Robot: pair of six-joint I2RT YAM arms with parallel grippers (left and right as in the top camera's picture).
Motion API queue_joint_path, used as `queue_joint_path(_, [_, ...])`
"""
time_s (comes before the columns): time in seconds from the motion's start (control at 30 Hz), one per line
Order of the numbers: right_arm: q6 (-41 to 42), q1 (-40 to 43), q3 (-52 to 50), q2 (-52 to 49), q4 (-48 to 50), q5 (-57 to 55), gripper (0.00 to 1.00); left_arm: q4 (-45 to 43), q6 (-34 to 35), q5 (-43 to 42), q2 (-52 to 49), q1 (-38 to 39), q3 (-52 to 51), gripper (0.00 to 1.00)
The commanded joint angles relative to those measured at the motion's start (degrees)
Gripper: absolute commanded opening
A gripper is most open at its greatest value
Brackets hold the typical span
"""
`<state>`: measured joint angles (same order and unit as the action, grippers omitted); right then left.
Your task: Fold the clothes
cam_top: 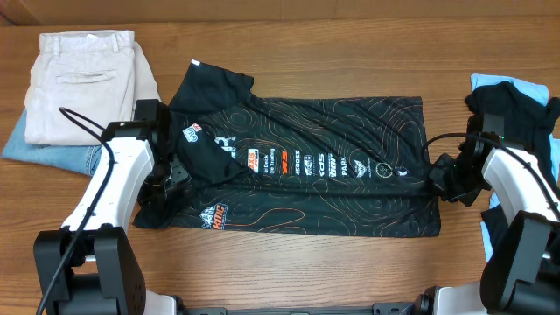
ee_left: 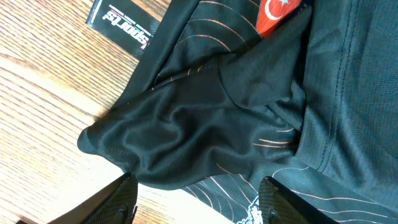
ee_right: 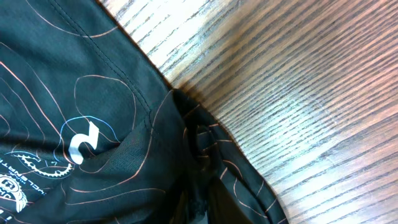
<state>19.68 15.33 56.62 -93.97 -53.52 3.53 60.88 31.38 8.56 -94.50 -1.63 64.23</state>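
The clothes, a black sports shirt [cam_top: 324, 166] with thin orange lines and rows of logos, lie spread flat across the middle of the table, collar end to the left. My left gripper [cam_top: 173, 178] hovers at the shirt's left edge. In the left wrist view it [ee_left: 196, 205] is open, and a bunched black sleeve [ee_left: 186, 124] lies just ahead of its fingers [ee_left: 118, 202]. My right gripper [cam_top: 435, 181] is at the shirt's right hem. In the right wrist view the hem [ee_right: 199, 155] is puckered and drawn into the jaws, which the fabric mostly hides.
Folded beige trousers [cam_top: 83, 83] lie on blue jeans [cam_top: 52, 153] at the back left. A blue cloth [cam_top: 512, 86] with a dark garment [cam_top: 516, 118] on it sits at the right edge. Bare wood runs along the front edge [cam_top: 289, 271].
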Motion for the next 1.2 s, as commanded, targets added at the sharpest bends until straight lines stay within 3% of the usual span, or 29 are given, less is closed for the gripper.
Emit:
queue_joint_path(0.0, [0.24,0.15,1.38,0.0,0.0,-1.09,0.13,0.13,-0.55,-0.5,0.76,-0.11,0.87,0.65])
queue_joint_path(0.13, [0.2,-0.02,1.38,0.0,1.4,-0.66,0.05,-0.07,-0.55,-0.5,0.76,-0.11,0.87,0.65])
queue_joint_path(0.4, [-3.69,-2.75,1.38,0.0,10.54,7.89,0.06,-4.0,-0.35,-0.59,0.76,-0.13,0.87,0.63])
queue_joint_path(0.5, [-3.72,-4.74,1.36,0.0,11.5,6.64,0.16,-4.55,1.03,-0.7,0.76,-0.26,0.87,0.63])
queue_joint_path(0.57, [-3.65,-5.62,1.36,0.0,11.28,5.16,0.35,-5.09,1.01,-0.74,0.76,-0.26,0.87,0.63])
queue_joint_path(0.83, [-3.63,-5.07,1.38,0.0,9.11,-0.33,0.4,-6.19,-0.35,-1.57,0.87,-0.26,4.68,0.65])
queue_joint_path(1.17, [-3.65,-4.72,11.91,0.0,1.55,-0.96,0.46,-11.13,-15.41,-14.12,0.35,-0.17,18.49,0.79])
